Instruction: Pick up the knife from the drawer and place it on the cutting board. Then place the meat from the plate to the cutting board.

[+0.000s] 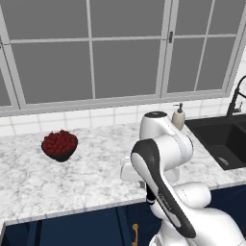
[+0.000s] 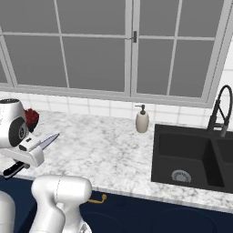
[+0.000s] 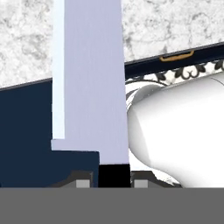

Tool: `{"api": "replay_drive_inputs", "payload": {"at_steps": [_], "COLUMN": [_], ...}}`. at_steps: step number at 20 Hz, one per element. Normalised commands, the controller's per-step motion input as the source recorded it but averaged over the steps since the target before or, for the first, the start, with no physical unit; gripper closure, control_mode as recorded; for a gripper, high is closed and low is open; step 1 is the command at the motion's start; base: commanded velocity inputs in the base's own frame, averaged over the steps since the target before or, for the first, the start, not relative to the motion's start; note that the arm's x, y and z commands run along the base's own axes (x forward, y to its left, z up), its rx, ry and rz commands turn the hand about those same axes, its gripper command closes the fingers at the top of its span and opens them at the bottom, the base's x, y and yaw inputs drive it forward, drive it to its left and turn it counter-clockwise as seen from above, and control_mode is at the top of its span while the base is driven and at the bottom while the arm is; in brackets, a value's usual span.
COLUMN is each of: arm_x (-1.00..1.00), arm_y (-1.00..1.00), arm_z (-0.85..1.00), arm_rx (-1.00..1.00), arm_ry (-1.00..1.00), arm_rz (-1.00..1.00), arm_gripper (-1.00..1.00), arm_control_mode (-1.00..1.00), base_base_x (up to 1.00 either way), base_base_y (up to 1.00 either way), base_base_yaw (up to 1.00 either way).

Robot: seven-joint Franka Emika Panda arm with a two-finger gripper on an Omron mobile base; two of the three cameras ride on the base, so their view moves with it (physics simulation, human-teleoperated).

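Knife (image 3: 89, 83) sits right in front of the hand camera, its broad silver-grey blade running straight away from the fingertips (image 3: 82, 183), black handle clamped between them. So the gripper (image 3: 114, 181) is closed narrow on the knife handle. In the right base view I see the same knife (image 2: 45, 143) at the near left, just above the counter's front edge: blade tip pointing far and right over the marble counter (image 2: 100, 154), handle end sticking out near and left. Long axis lies diagonal, near-left to far-right, roughly level.

I judge step 1 half done: knife lifted, not yet placed. Cutting board, plate and meat I can't find from here, so I can't tell which way the board lies from the gripper; the coming move turns on that.

Navy drawer fronts run below the counter edge, brass handle (image 2: 97, 199) visible. Bowl of red berries (image 1: 59, 144) sits far left on the counter; not the meat. Soap dispenser (image 2: 142, 119) and black sink (image 2: 191, 154) are to the right, well apart from the knife.
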Motion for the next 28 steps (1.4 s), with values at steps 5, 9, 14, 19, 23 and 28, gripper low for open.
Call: {"api": "replay_drive_inputs", "payload": {"at_steps": [5, 9, 14, 19, 23, 28], "arm_x": [0.01, 0.09, 0.25, 0.33, -0.04, 0.00], "arm_y": [-0.23, -0.44, -0.19, -0.03, -0.01, 0.00], "arm_z": [0.00, 0.00, 0.00, 0.00, 0.00, 0.00], "arm_rx": [0.00, 0.00, 0.00, 0.00, 0.00, 0.00], "arm_ry": [-0.01, 0.00, 0.00, 0.00, 0.00, 0.00], "arm_rz": [-0.03, -0.05, -0.04, -0.01, 0.00, 0.00], "arm_gripper": [1.00, 1.00, 1.00, 1.00, 1.00, 1.00], "arm_control_mode": [-1.00, -1.00, -1.00, -1.00, 1.00, 1.00], "base_base_x": [0.00, 0.00, 0.00, 0.00, -0.37, -0.40], "base_base_y": [0.00, 0.00, 0.00, 0.00, -0.11, -0.08], "base_base_yaw": [0.00, 0.00, 0.00, 0.00, -0.02, -0.03]}}
